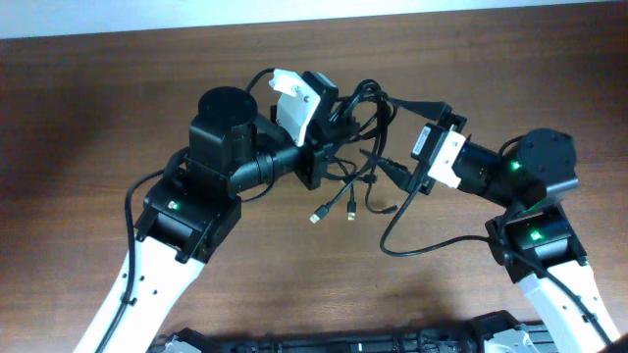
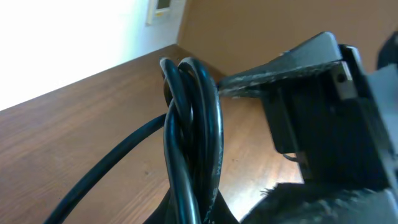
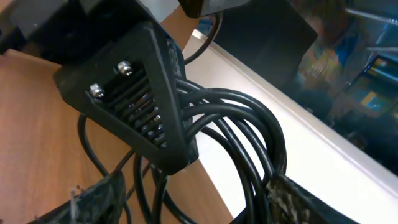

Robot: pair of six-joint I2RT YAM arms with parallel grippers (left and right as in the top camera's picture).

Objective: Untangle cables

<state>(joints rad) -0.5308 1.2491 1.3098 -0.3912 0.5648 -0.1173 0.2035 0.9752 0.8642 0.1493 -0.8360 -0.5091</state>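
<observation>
The cables [image 1: 361, 106] are a knotted bunch of thin black cords held above the table between my two grippers. Three plug ends [image 1: 349, 210] dangle below the bunch. My left gripper [image 1: 329, 132] is shut on the cables, and its wrist view shows the twisted strands [image 2: 189, 124] rising out of the left gripper [image 2: 196, 208]. My right gripper [image 1: 388, 132] is open and straddles the bunch from the right. In the right wrist view, several strands [image 3: 249, 124] pass between the right gripper [image 3: 199, 199] fingers [image 3: 93, 199], and the far finger lies against the strands.
The brown wooden table [image 1: 118, 88] spreads all round. A long black cord [image 1: 422, 250] loops over the table towards the right arm base [image 1: 535, 235]. The left arm's finger [image 3: 137, 99] sits close in front of my right wrist camera. The table's far edge [image 1: 491, 18] is behind the cables.
</observation>
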